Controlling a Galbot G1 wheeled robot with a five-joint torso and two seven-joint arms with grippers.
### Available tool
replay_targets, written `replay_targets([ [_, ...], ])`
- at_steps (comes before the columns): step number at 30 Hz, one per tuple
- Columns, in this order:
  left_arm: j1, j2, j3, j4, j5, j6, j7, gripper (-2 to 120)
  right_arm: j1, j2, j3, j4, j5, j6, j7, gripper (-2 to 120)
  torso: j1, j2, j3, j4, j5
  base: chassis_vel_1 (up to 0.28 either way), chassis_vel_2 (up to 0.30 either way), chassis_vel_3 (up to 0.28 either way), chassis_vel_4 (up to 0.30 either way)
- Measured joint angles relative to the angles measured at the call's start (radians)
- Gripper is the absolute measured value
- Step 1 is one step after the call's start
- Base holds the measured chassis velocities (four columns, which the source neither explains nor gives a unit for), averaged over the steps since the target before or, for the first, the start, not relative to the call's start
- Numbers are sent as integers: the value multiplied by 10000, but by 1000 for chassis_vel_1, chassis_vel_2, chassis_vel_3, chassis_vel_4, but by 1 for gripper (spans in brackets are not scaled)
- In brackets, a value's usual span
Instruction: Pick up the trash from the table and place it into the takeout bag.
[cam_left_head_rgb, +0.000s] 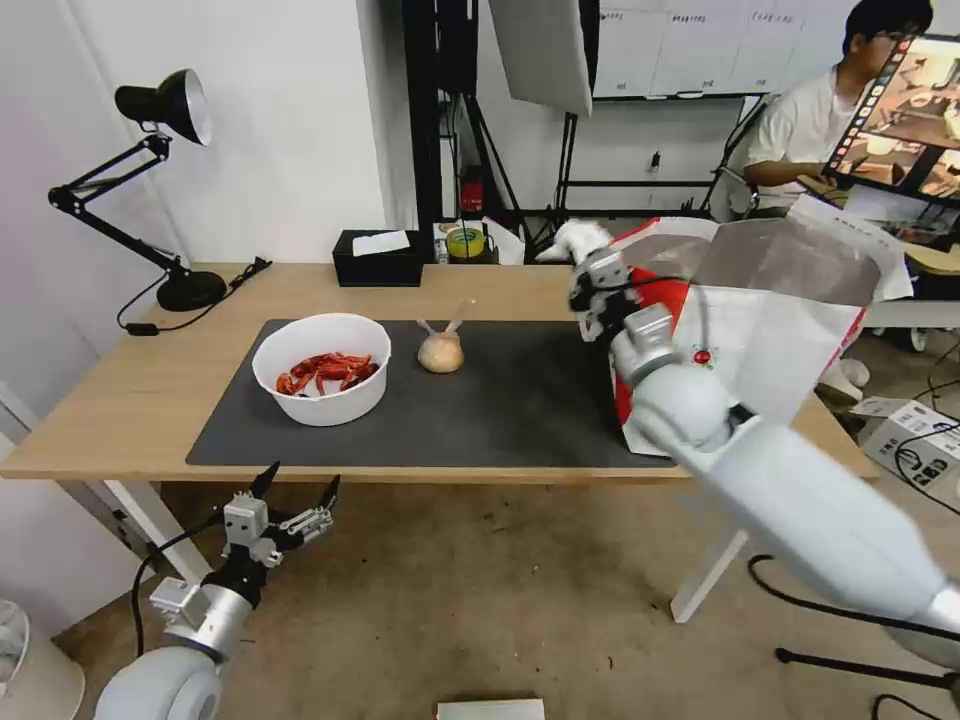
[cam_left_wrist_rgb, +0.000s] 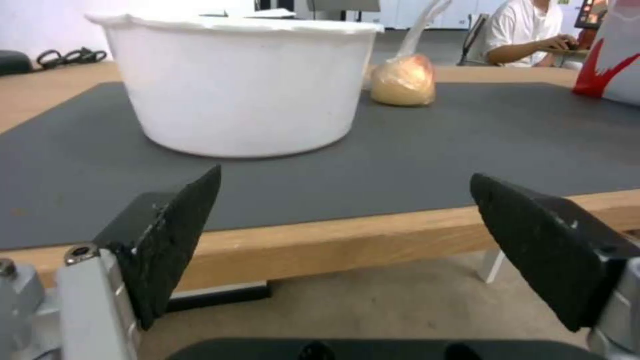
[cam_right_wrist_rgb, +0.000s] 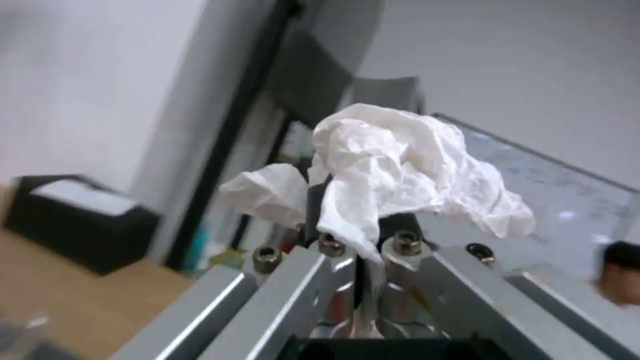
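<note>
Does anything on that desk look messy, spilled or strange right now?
Nothing looks spilled. The bowl sits upright on the mat with its red shells inside, and the knotted bag lies beside it. The one odd sight is a crumpled tissue pinched in the right gripper, up by the takeout bag.

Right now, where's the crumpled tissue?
In the head view, the tissue is pinched in the right gripper, raised beside the takeout bag at the table's right end.

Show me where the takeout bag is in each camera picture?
Head: bag on the mat's right end.
Left wrist: its red-and-white corner at the mat's edge.
Right wrist: probably the grey foil behind the tissue.
Landmark: the tissue, held by the right end effector beside the bag.
</note>
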Motion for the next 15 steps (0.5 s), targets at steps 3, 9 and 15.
replay_targets([
  [3,-1,-17,38,-6,5,4,-1,100,-163,58,135,270,65,-428,1200,0,0,0,0,-1,0,0,0,0,0],
  [9,105,-8,7,-43,9,10,-8,100,-291,588,430,576,1439,-1409,4624,0,0,0,1,1,1,0,0,0,0],
  [15,159,-15,-39,-85,9,12,-12,100,5,529,454,642,2348,-1704,5436,0,0,0,1,1,-1,0,0,0,0],
])
